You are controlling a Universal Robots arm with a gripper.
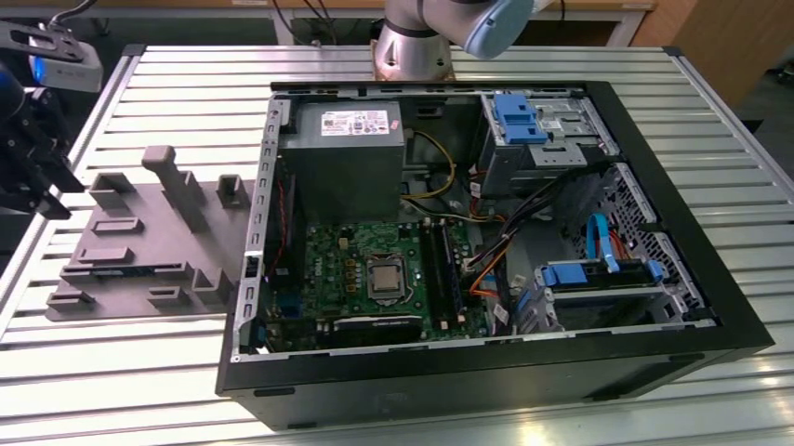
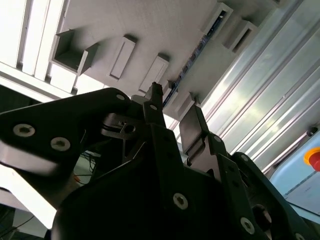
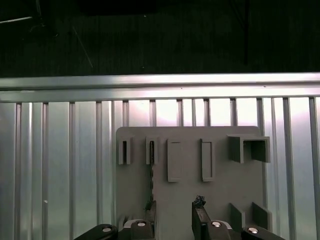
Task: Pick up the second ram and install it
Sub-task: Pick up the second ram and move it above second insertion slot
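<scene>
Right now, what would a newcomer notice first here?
The open PC case takes up the middle of the slatted table, with its motherboard exposed. On the exterior view's left lies a grey fixture, with the ram standing on edge in it. The gripper hangs open over that fixture, holding nothing.

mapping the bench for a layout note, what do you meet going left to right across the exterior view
gripper → grey fixture plate → green motherboard → blue-handled drive cage
</scene>
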